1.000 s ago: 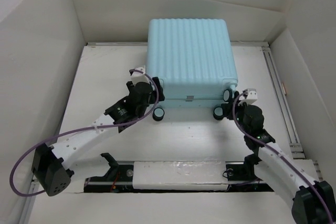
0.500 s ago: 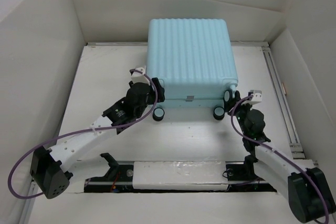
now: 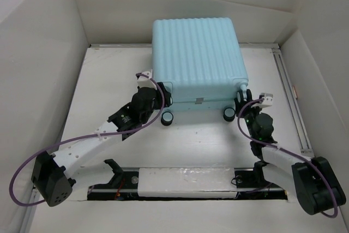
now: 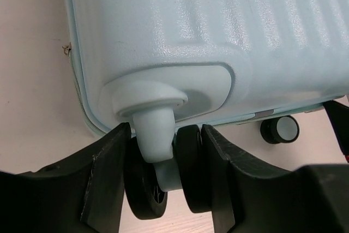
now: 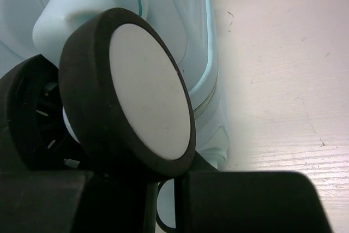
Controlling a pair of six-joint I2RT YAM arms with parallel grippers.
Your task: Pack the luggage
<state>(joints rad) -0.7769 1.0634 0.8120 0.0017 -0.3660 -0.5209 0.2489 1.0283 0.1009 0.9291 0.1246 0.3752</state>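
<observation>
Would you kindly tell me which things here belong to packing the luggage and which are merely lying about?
Part of the job: luggage, closed; left claw, astride the left caster; right claw, at the right caster.
Just there: table; purple cable on the left arm; metal rail at the table's right edge; white walls.

My overhead camera sits above and behind my arm bases. It looks down and forward at the suitcase [image 3: 196,53] from well away and takes in the whole table [image 3: 109,80]. My left wrist camera sits very close to the suitcase's near left corner, looking forward and down along the shell past the left wheel [image 4: 147,189]. My right wrist camera is closer still, at the near right corner, where the right wheel [image 5: 144,107] fills much of its view. The overhead view shares both corners with the wrist views.
</observation>
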